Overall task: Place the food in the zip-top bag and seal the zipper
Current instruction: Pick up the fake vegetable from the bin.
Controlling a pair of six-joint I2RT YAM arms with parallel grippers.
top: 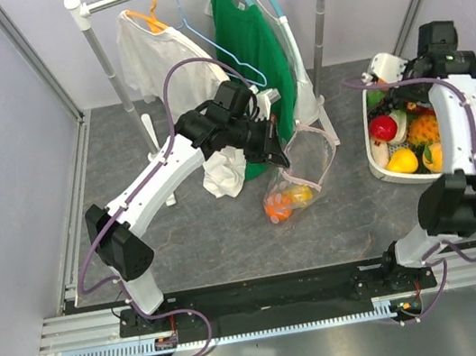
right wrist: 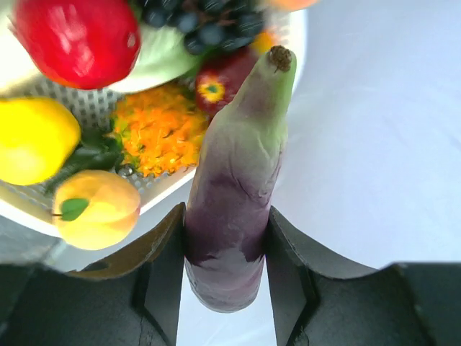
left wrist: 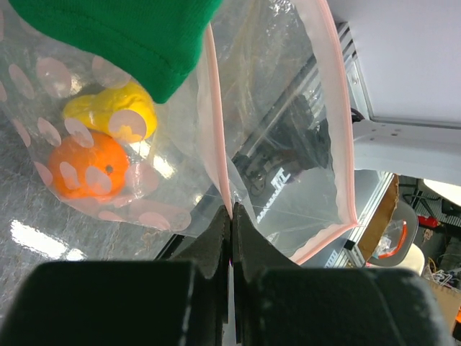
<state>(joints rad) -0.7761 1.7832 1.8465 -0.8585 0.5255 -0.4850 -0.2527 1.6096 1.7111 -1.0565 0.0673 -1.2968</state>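
Left hand [left wrist: 230, 216] pressed shut, pinching the zipper [left wrist: 216, 122] of the zip-top bag [left wrist: 288, 144] — mouth held up & open over the middle of the table [top: 210, 228], w/ an orange [left wrist: 90, 173] and a yellow piece [left wrist: 115, 112] inside. Farther back, at right, the right hand [right wrist: 227, 216] clamps a purple eggplant [right wrist: 238, 144] above the white basket [right wrist: 162, 193], stem end leading. Bag mouth lies to its left — probably a stem-first entry.

Clear dotted zip-top bag [left wrist: 288, 108], mouth open, holds orange and yellow food [left wrist: 90, 173].
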